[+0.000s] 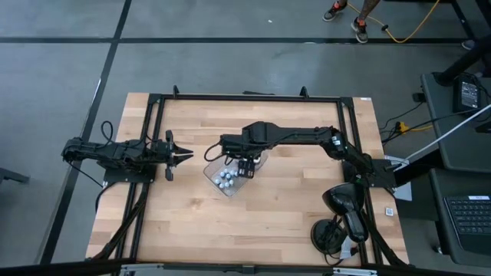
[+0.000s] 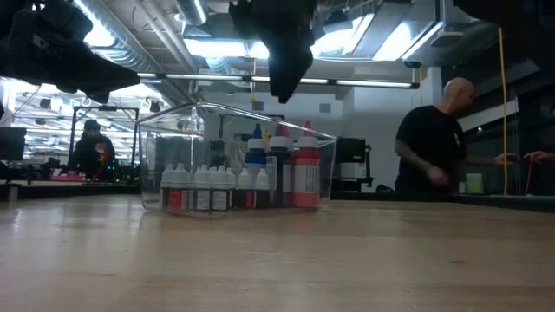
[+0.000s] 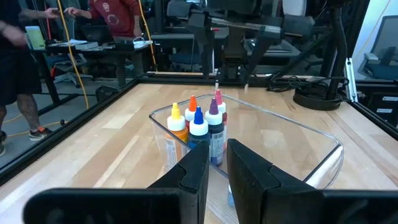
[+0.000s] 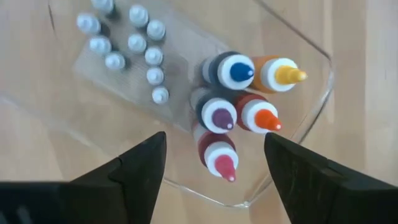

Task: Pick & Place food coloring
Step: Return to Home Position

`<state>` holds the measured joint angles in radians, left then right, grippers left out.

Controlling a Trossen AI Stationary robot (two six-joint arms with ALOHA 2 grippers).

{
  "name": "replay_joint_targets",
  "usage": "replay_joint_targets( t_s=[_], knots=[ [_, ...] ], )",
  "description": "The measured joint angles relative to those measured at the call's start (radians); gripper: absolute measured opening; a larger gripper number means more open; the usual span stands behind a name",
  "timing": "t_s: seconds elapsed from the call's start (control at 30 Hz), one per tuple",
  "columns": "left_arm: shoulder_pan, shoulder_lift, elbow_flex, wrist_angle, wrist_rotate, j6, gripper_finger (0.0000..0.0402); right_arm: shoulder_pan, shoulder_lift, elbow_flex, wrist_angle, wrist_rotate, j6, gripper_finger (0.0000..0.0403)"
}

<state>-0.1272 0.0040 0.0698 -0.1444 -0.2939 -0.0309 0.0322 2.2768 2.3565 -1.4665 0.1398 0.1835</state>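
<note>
high view looks straight down on a pale wooden table [image 1: 268, 222] inside a dark frame. the right arm [image 1: 307, 136] reaches from the table's right side to its middle. the right gripper [image 1: 245, 165] hangs over a clear plastic tray [image 1: 209, 173] that sits near the centre of the table. right wrist view looks down past this gripper's two dark fingers [image 4: 140, 168]. they are spread wide, holding nothing and touching nothing, with the tray's bottles showing between them. the left arm [image 1: 107, 151] lies by the table's left edge, well apart from the tray, with the left gripper [image 1: 188, 156] pointing towards it. in the left wrist view its fingers are almost pressed together, with only a thin slit between them, and they are empty. all the food coloring [image 3: 199, 127] in view stands upright inside the tray. five taller bottles [image 4: 239, 71] cluster at one end, touching one another, with blue, yellow, violet, orange and pink tips. beside them, towards the other end, small bottles [image 4: 137, 43] with pale grey-white caps stand in close rows.
</note>
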Motion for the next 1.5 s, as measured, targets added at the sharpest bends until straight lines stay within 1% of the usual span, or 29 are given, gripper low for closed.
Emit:
replay_joint_targets(
  t_s=[0.1, 0.2, 0.27, 0.37, 0.5, 0.63, 0.7, 0.8, 1.0, 1.1, 1.23, 1.33, 1.5],
  knots=[
    [0.000, 0.000, 0.000, 0.000, 0.000, 0.000, 0.0052, -0.002, -0.015, -0.011, 0.027, 0.000, 0.070, 0.0272],
    [0.000, 0.000, 0.000, 0.000, 0.000, 0.000, 0.0054, -0.013, -0.025, -0.042, 0.127, -0.001, 0.092, 0.0272],
    [0.000, 0.000, 0.000, 0.000, 0.000, 0.000, 0.0056, -0.028, -0.046, -0.098, 0.261, -0.006, 0.100, 0.0273],
    [0.000, 0.000, 0.000, 0.000, 0.000, 0.000, 0.0056, -0.049, -0.112, -0.209, 0.501, -0.029, 0.100, 0.0273],
    [0.000, 0.000, 0.000, 0.000, 0.000, 0.000, 0.0053, -0.073, -0.254, -0.419, 0.809, -0.036, 0.085, 0.0273],
    [0.000, 0.000, 0.000, 0.000, 0.000, 0.000, 0.0052, -0.103, -0.426, -0.703, 1.123, -0.037, 0.046, 0.0273],
    [0.000, 0.000, 0.000, 0.000, 0.000, 0.000, 0.0054, -0.121, -0.515, -0.837, 1.233, -0.031, 0.033, 0.0273],
    [0.000, 0.000, 0.000, 0.000, 0.000, 0.000, 0.0057, -0.141, -0.640, -1.008, 1.288, 0.018, -0.002, 0.0273],
    [0.000, 0.000, 0.000, 0.000, 0.000, 0.000, 0.0053, -0.162, -0.882, -1.247, 1.339, 0.132, -0.155, 0.0273],
    [0.000, 0.000, 0.000, 0.000, 0.000, 0.000, 0.0051, -0.162, -1.008, -1.376, 1.450, 0.208, -0.238, 0.0273],
    [0.000, 0.000, 0.000, 0.000, 0.000, 0.000, 0.0055, -0.161, -1.157, -1.551, 1.621, 0.273, -0.325, 0.0273],
    [0.000, 0.000, 0.000, 0.000, 0.000, 0.000, 0.0057, -0.162, -1.239, -1.662, 1.714, 0.286, -0.346, 0.0273],
    [0.000, 0.000, 0.000, 0.000, 0.000, 0.000, 0.0053, -0.193, -1.352, -1.809, 1.753, 0.285, -0.331, 0.0273]
  ],
)
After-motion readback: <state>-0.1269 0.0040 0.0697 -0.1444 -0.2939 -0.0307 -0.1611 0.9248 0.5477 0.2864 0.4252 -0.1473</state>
